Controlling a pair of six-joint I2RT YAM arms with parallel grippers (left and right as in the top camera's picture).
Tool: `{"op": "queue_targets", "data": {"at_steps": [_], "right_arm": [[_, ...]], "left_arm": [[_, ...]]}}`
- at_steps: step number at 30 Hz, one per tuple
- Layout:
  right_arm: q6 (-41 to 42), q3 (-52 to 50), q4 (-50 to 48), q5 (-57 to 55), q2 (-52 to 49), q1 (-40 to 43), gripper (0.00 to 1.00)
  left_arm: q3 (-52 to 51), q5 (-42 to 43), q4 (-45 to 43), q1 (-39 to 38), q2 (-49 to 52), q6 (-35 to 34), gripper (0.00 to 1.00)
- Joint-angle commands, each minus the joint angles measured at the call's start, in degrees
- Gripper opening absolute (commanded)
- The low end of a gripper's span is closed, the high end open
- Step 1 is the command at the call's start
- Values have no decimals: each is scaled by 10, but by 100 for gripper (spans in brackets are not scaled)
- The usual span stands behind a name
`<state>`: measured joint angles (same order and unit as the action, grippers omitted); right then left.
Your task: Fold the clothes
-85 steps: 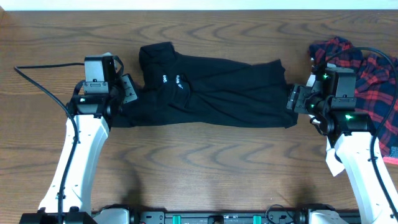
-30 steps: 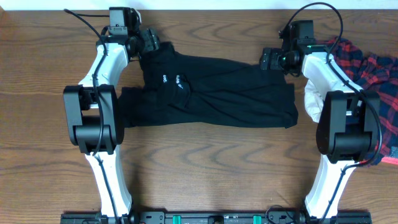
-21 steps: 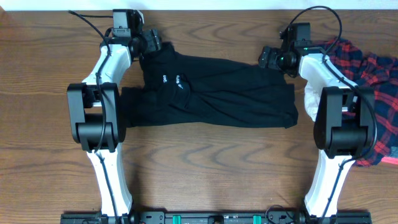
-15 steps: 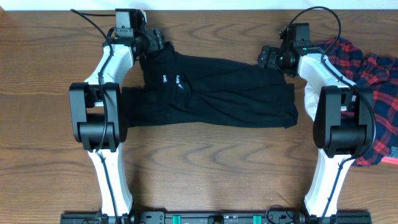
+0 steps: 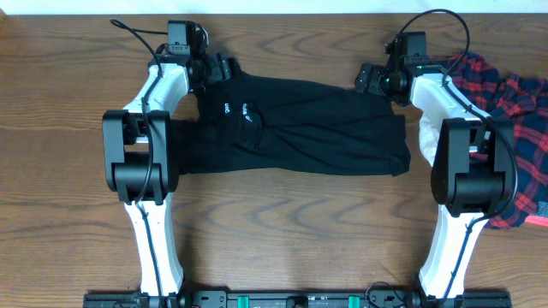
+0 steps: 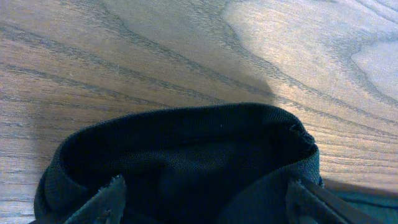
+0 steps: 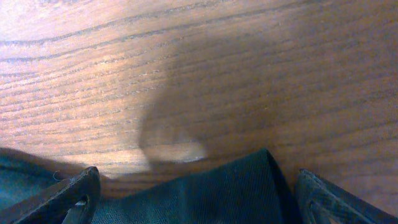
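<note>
Gaping wide, left end effector (image 6: 205,190) and right end effector (image 7: 196,186) straddle black shirt (image 5: 308,128) edges.

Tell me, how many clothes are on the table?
3: the black shirt lies spread across the middle, and a red plaid piece is bunched at the right edge beside a white one. Others may hide under it.

You see a black shirt (image 5: 317,128) with small white lettering (image 5: 238,109) on its chest. Under it, the table (image 5: 282,222) is brown with darker, wavy wood grain. At your right lies a red-and-navy plaid garment (image 5: 524,111). The left arm (image 5: 157,257) and right arm (image 5: 445,257) are white with black joints.
</note>
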<state>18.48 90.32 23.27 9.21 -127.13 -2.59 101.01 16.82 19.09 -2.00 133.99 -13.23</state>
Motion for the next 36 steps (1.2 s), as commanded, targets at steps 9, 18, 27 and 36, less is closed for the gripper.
{"op": "queue_targets", "data": {"at_steps": [9, 18, 27, 36], "right_arm": [[-5, 8, 18, 3, -16, -5, 98], [-5, 8, 9, 65, -16, -4, 99], [57, 8, 14, 103, -16, 13, 99], [72, 8, 14, 185, -16, 90, 98]], "left_arm": [[12, 5, -35, 36, -51, 5, 90], [12, 20, -25, 81, -55, -46, 93], [6, 103, -13, 87, -55, -77, 96], [5, 265, -12, 128, -31, -144, 97]]}}
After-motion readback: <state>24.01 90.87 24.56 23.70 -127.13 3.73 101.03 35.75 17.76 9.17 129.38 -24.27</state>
